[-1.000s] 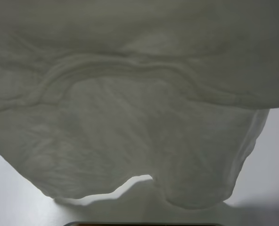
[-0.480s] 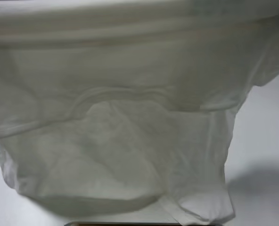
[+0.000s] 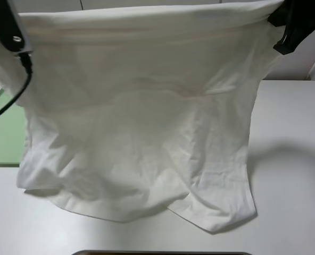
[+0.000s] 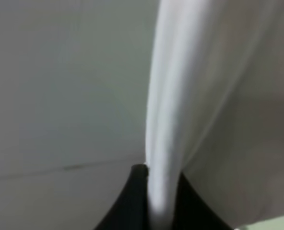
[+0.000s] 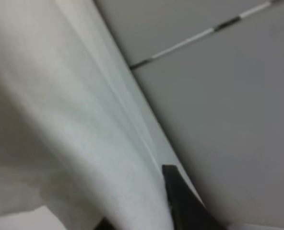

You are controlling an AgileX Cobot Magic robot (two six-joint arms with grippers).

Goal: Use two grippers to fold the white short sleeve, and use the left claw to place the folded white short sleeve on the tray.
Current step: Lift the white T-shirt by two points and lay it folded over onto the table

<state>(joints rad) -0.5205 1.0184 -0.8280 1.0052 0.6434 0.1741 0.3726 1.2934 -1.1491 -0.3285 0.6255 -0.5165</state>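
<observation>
**White short sleeve hung between both end effectors**

The white short sleeve (image 3: 141, 133) hangs like a curtain above the table (image 3: 290, 202), its upper edge pulled into a nearly straight line between the two arms. The left end effector (image 3: 11, 34) holds the upper corner on the left of the high view, and the right end effector (image 3: 285, 29) holds the opposite upper corner. Each is clamped tight on a bunch of the cloth. In the left wrist view a thick fold of white fabric (image 4: 173, 105) runs up out of the black fingers (image 4: 127, 206). In the right wrist view the cloth (image 5: 84, 134) lies pressed against one dark finger (image 5: 180, 201).

From that top edge the shirt falls wrinkled and loose. Its lower hem and one sleeve sag to the table surface near the front edge, where they appear to rest and throw a soft shadow.

The pale green tray (image 3: 6, 133) lies flat on the table at the left, below the left end effector. The hanging fabric hides its right part.
</observation>
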